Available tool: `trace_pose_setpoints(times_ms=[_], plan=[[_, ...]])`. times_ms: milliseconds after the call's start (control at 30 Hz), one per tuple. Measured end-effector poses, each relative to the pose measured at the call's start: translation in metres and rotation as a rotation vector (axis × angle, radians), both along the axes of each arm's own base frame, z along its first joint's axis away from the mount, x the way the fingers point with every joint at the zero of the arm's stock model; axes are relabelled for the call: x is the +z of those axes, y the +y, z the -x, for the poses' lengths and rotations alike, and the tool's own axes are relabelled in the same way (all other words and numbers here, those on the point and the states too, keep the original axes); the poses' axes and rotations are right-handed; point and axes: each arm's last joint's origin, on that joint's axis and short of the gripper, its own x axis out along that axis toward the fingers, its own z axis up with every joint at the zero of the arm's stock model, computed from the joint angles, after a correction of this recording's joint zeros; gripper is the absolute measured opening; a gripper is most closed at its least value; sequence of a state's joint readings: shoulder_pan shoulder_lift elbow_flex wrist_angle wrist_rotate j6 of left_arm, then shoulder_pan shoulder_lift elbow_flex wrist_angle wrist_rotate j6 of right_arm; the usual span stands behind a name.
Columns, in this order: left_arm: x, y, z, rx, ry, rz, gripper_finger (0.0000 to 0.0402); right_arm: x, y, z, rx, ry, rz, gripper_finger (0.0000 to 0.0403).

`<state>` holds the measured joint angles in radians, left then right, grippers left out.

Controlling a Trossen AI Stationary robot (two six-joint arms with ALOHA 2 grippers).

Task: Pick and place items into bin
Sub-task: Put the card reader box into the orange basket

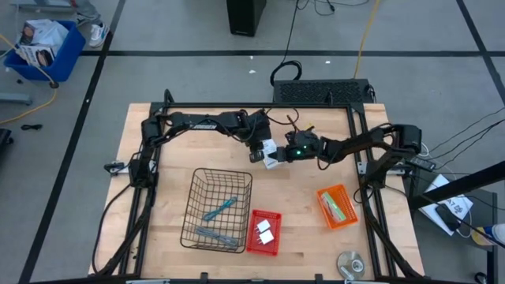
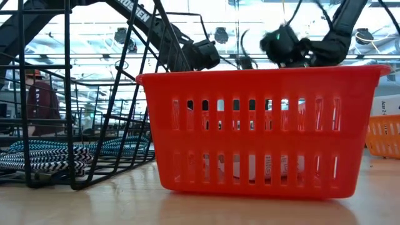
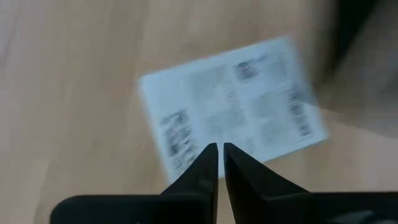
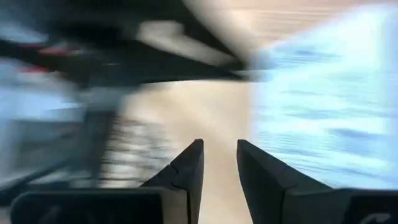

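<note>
Meeting over the table's middle, nearer the far edge: left gripper (image 1: 259, 151) and right gripper (image 1: 289, 151) on either side of a white card (image 1: 271, 155) with dark print. Left fingers (image 3: 205, 165) pressed almost together, tips right at the card's (image 3: 230, 106) near edge, not clear whether card is pinched or whether it's flat on the wood or lifted. Right fingers (image 4: 186, 171) slightly apart, nothing visibly between them; pale printed surface close beside, too smeared to name. Looks like a handover of the card from left to right gripper. To do well: bring right fingers around the card's free edge, then pinch it firmly before the left gripper opens. Keep arms from colliding, very close now. Elsewhere: two teal-grey braided cord bundles already in black wire basket (image 1: 195, 183) toward near-left; two white blocks (image 1: 264, 231) in red bin (image 1: 274, 216); cards (image 1: 338, 207) in orange bin (image 1: 347, 222); silver disc (image 1: 351, 263) at near edge, leave it.
</note>
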<state>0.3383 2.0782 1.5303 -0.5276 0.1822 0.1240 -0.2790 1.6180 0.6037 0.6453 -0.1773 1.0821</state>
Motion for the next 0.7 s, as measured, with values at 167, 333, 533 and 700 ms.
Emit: trace_pose_setpoints(times_ms=[167,333,533,700], plan=[[0.0,-0.006,0.0,-0.067,-0.013,0.081,0.003,0.003,-0.001,0.014,-0.09,0.154,0.044,0.0091],[-0.002,-0.011,-0.002,-0.082,-0.009,0.069,0.003,-0.001,-0.002,0.02,-0.16,0.238,0.078,0.0091],[-0.028,-0.011,-0.009,-0.082,0.029,0.071,0.003,-0.007,-0.005,0.026,-0.207,0.331,0.095,0.0091],[-0.034,-0.009,-0.011,-0.078,0.027,0.073,0.003,-0.013,-0.004,0.03,-0.22,0.379,0.042,0.0091]])
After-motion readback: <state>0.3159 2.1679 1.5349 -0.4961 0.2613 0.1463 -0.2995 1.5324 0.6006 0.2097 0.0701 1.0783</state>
